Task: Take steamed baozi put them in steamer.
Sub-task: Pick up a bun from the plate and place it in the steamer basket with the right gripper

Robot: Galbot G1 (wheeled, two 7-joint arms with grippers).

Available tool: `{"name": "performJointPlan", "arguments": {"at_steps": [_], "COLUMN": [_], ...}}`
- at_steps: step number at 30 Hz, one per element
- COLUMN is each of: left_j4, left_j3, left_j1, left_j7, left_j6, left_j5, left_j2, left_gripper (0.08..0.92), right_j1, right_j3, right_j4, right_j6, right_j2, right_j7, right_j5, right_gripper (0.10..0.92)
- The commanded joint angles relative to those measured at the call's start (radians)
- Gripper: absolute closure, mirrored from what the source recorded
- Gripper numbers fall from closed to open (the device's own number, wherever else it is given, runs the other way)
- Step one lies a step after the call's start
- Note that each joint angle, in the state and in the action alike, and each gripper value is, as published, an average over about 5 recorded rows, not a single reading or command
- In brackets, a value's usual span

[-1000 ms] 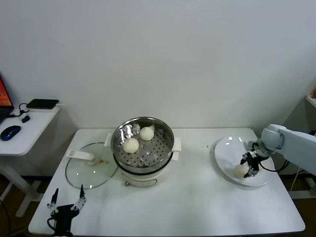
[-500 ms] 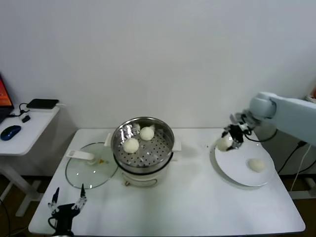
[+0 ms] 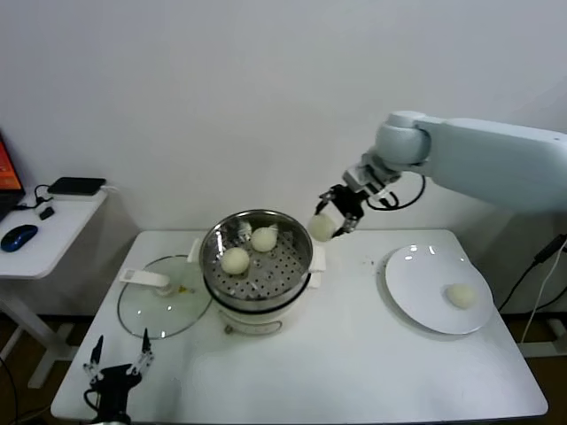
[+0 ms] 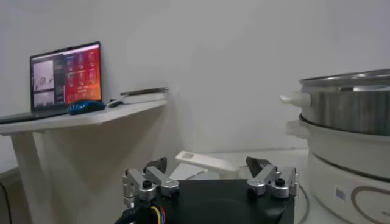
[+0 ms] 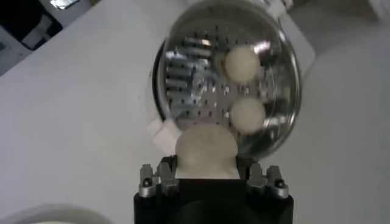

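My right gripper [image 3: 330, 221] is shut on an off-white baozi [image 3: 321, 227] and holds it in the air just right of the steamer [image 3: 299, 261], above its rim. In the right wrist view the held baozi [image 5: 205, 151] sits between the jaws, with the steel basket [image 5: 183, 79] below. Two baozi [image 3: 235, 260] [image 3: 263, 238] lie in the perforated basket. One baozi [image 3: 460, 295] lies on the white plate [image 3: 416, 288] at the right. My left gripper [image 3: 118, 365] is open and empty, parked low at the table's front left.
A glass lid [image 3: 155, 310] with a white handle lies flat left of the steamer. A side desk [image 3: 53, 226] with a mouse and laptop stands at the far left. The steamer's side shows in the left wrist view [image 4: 347, 158].
My right gripper lifted a baozi off the plate and carried it left, from the plate to beside the steamer. The left arm has not moved.
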Motion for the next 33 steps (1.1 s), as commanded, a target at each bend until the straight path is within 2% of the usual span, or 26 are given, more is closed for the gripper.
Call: {"name": "performJointPlan", "arguments": {"at_steps": [1, 8, 18, 33], "left_j4": [0.005, 0.005, 0.013, 0.008], "left_j3": [0.001, 0.002, 0.000, 0.002], "left_j1": [-0.003, -0.006, -0.010, -0.008], "left_j7": [-0.001, 0.000, -0.001, 0.000], "left_j6": [-0.001, -0.001, -0.002, 0.000], "left_j5": [0.001, 0.001, -0.003, -0.003], "left_j2": [-0.016, -0.017, -0.016, -0.013], "left_gripper": [0.177, 0.177, 0.177, 0.177], "right_j1": [0.013, -0.060, -0.130, -0.158], "right_j3": [-0.019, -0.054, -0.071, -0.091], "right_j4": [-0.006, -0.080, -0.153, -0.209], "right_j6": [0.208, 0.259, 0.293, 0.316], "right_j2": [0.232, 0.322, 0.400, 0.410], "right_j7": [0.039, 0.050, 0.051, 0.038], "right_j5": [-0.077, -0.177, -0.193, -0.228], "right_gripper": [0.369, 0.364, 0.356, 0.338]}}
